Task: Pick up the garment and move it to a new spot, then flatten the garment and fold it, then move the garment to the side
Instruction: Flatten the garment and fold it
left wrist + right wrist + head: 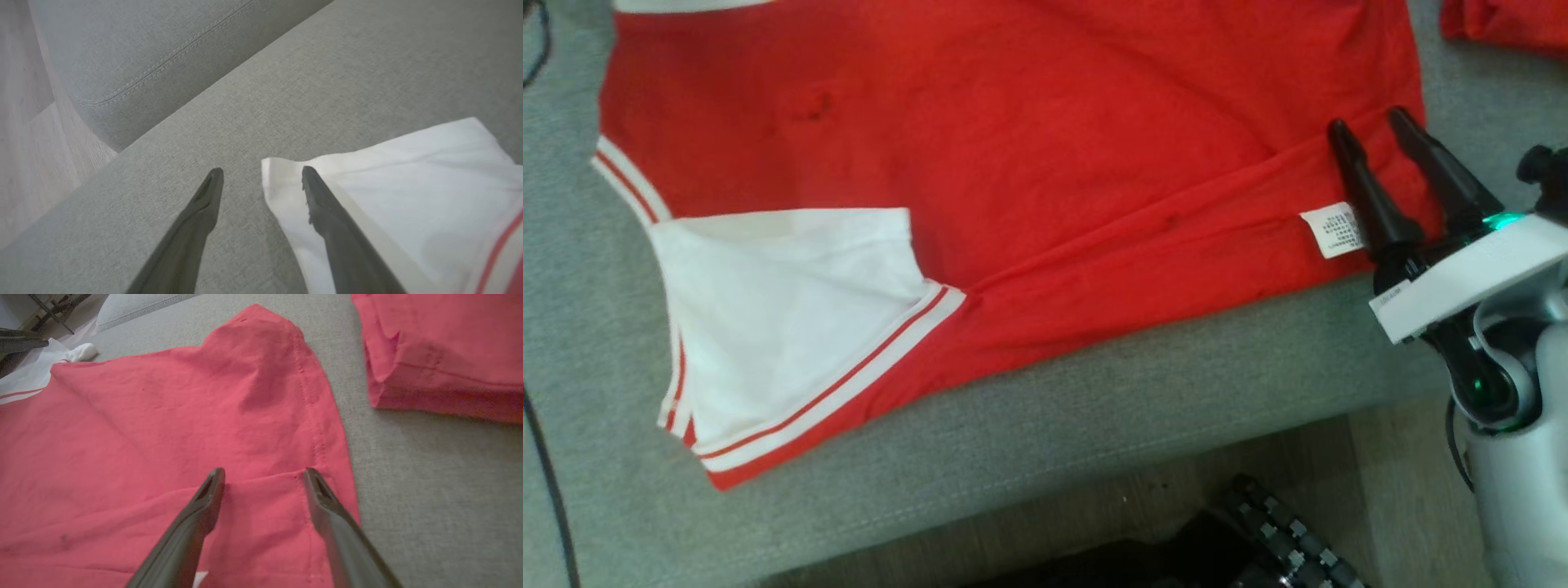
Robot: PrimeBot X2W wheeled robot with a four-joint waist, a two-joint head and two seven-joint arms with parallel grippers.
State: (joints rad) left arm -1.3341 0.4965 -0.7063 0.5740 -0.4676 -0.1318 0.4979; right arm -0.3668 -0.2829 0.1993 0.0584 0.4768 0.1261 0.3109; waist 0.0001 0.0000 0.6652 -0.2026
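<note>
Couch seat [1094, 408] is carrying the red garment [1013, 122], spread. Right pincer [1369, 121] is hanging released over its hem; left pincer [261, 170], released, is straddling the white sleeve [408, 171] edge.

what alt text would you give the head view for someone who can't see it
A red garment with a white, red-striped sleeve lies spread on a grey cushion. The right gripper, open, is over the garment's edge at the picture's right, beside a white care label.
</note>
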